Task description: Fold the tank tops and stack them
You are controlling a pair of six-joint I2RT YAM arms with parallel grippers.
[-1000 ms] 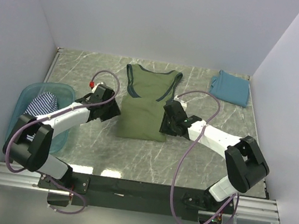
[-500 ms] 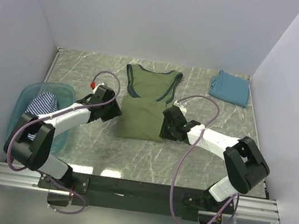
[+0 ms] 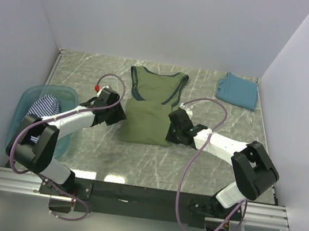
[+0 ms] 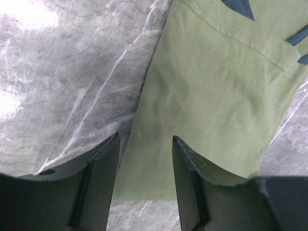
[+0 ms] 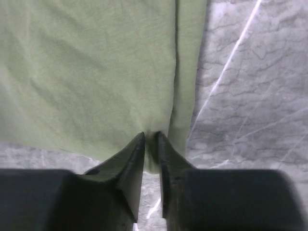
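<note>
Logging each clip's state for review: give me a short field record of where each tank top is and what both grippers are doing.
olive-green tank top: flat at centre of table, straps away from the arms
teal-blue tank top: folded, far right corner
striped tank top: bunched in the tub, left
left gripper: open, straddling the olive-green top's left lower edge
right gripper: pinched shut on its right lower corner
stack: not started

Robot test lab. Small booth: plain white walls (image 3: 157, 17) on three sides. Table (image 3: 153, 164) with marble-look top. Two robot arms, left arm (image 3: 72, 119) and right arm (image 3: 226, 145), bolted to metal rail (image 3: 142, 196) at near edge. Purple cables (image 3: 114, 75) loop off arms.
</note>
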